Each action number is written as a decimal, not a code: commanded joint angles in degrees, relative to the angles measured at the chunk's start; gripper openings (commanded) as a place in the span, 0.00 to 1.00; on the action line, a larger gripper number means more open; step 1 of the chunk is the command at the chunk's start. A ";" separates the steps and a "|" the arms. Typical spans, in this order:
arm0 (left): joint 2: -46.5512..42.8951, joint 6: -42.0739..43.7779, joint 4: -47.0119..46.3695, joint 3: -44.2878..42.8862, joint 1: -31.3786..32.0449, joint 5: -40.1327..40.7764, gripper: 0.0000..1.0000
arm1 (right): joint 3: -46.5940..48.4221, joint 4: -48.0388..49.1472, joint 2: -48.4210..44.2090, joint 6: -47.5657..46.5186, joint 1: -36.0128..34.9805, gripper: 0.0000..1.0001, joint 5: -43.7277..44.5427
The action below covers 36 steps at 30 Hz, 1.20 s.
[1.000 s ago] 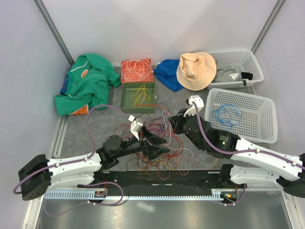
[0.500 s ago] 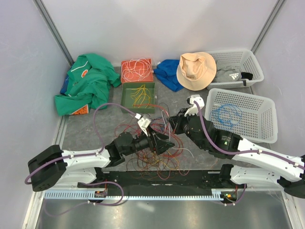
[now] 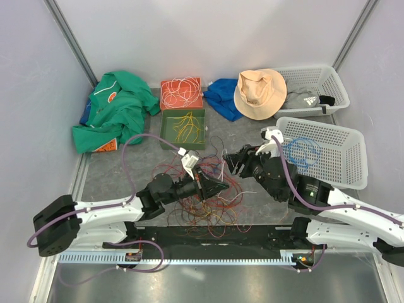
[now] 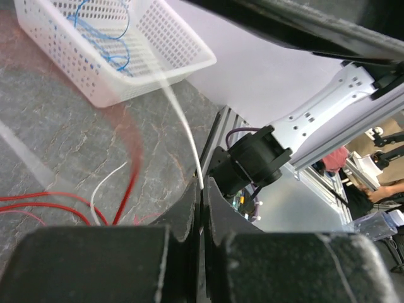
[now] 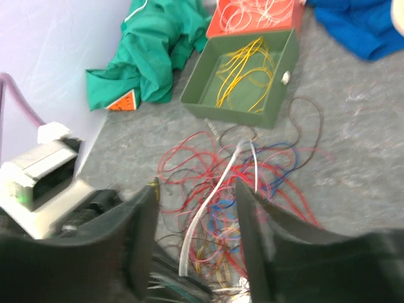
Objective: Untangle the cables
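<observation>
Tabletop (image 3: 107,177) of grey, stone-mottled sheet carries everything, and places are told from the shallow green tray (image 3: 182,146) at its middle. Left of that tray a green garment (image 3: 113,113) lies crumpled, soft and folded, with an orange patch showing. Right of the tray and nearer the arms sits a white perforated plastic basket (image 3: 341,173) holding a coil of blue wire. A second basket (image 3: 328,79) of the same lattice stands right of the tray and farther back, with grey cloth in it. A tan floppy-brimmed hat (image 3: 260,93) rests against this second basket, on the side toward the tray. A rumpled blue cloth (image 3: 222,98) lies between hat and tray. Touching the tray's far edge is an orange tray (image 3: 165,104) of white loops. The green tray itself holds yellow strands.

Just near of the tray the cables (image 3: 211,202) sprawl in a loose heap, mostly red, with blue, white and yellow threads crossing.

The left gripper (image 3: 218,185) is held well above the heap, near of the tray. Its black fingers (image 4: 189,208) are pressed together on a white strand (image 4: 180,120) that rises taut from between them.

The right gripper (image 3: 235,162) hangs at the heap's right edge. Its fingers (image 5: 142,233) are spread wide, clamping nothing, with a pale strand passing loosely between them.
</observation>
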<state>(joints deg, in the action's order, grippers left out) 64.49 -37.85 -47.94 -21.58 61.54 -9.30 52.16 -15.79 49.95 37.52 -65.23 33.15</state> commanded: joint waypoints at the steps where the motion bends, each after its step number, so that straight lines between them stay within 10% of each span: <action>1: -7.96 1.19 4.42 -1.97 0.16 0.86 0.02 | -0.31 -1.08 -2.58 -0.95 0.11 0.67 4.11; 5: -16.40 3.56 19.67 -5.74 0.16 4.90 0.02 | -1.18 -4.94 -5.12 -0.17 0.11 0.98 8.68; 14: -23.54 10.85 39.40 -21.03 0.07 15.88 0.02 | -8.04 -7.06 -12.85 2.38 0.10 0.98 12.03; 26: -4.30 26.49 50.57 -52.66 -2.29 36.72 0.02 | -15.32 -7.85 -20.95 3.44 0.10 0.98 11.95; 36: 18.90 13.68 54.90 -73.14 -30.22 24.59 0.02 | -22.36 -5.57 -20.86 5.11 0.11 0.98 9.66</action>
<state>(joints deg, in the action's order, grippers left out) 77.45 -19.86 5.61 -88.86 38.50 18.85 31.55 -23.57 29.34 42.04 -65.23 43.38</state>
